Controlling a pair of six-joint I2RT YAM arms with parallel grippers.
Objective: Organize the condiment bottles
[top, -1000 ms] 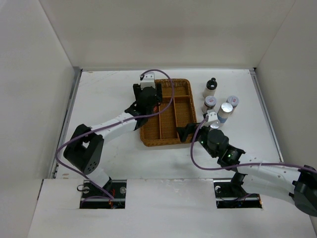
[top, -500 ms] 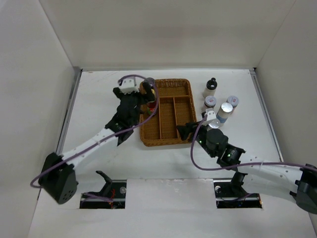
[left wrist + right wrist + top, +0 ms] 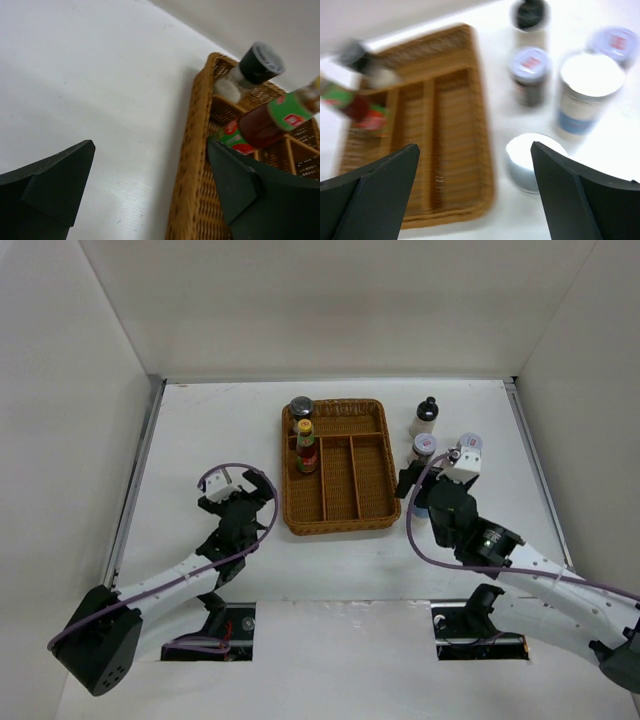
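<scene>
Your left gripper hangs over the bare white table, well left of the tray, with its black fingers spread wide and nothing between them. To its right sits the brown wicker divided tray. In the tray's left-hand column, a grey-lidded glass jar stands at the far corner. The yellow-capped sauce bottle with red and green labels is just on the near side of it; you cannot tell from these views whether that bottle is upright or leaning. Right of the tray, five more bottles cluster on the table: a black-capped cream bottle farthest back, a small dark shaker with a red-marked lid nearer, and a matching red-marked lidded shaker to its right. There is also a white-lidded bottle with a blue label and a low silver-lidded jar nearest the arm. Your right gripper hovers above this cluster, jaws wide apart, gripping nothing.
</scene>
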